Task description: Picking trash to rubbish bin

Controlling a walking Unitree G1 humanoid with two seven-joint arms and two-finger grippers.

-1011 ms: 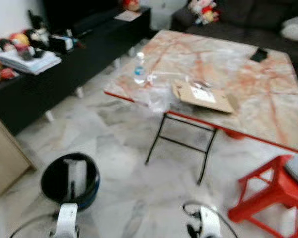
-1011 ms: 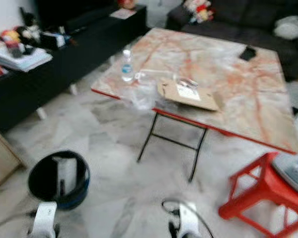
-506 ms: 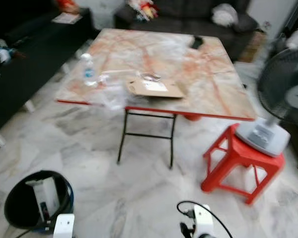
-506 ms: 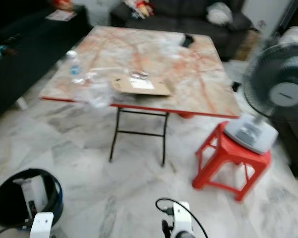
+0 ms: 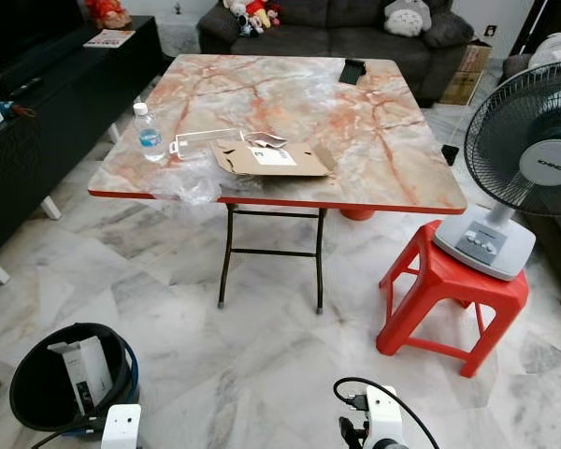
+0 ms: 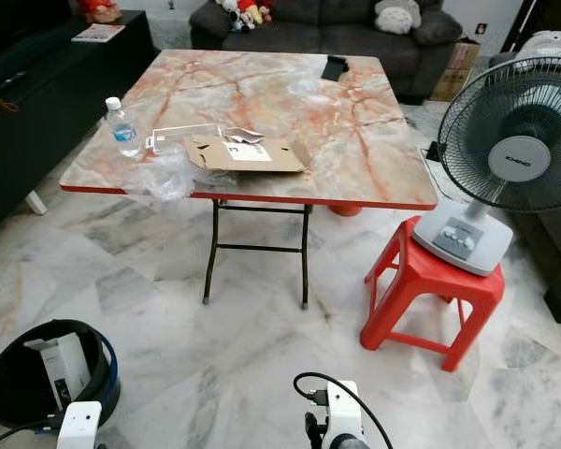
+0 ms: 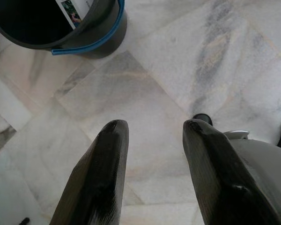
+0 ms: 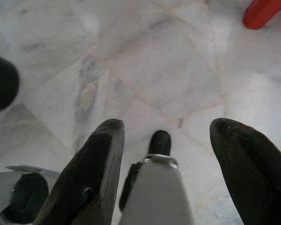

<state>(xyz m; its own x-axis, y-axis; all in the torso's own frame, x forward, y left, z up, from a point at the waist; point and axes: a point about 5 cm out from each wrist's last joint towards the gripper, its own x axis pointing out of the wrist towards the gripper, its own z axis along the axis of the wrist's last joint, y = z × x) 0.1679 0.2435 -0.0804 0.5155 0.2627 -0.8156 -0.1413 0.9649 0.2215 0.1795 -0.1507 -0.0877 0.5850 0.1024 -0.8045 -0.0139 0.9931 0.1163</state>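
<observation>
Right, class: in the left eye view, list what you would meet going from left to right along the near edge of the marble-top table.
Water bottle → crumpled clear plastic bag → flattened cardboard box.

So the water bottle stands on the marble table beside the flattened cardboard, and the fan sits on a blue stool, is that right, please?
Not quite: the stool under the fan is red, as the left eye view shows. The water bottle does stand on the marble table beside the flattened cardboard.
</observation>
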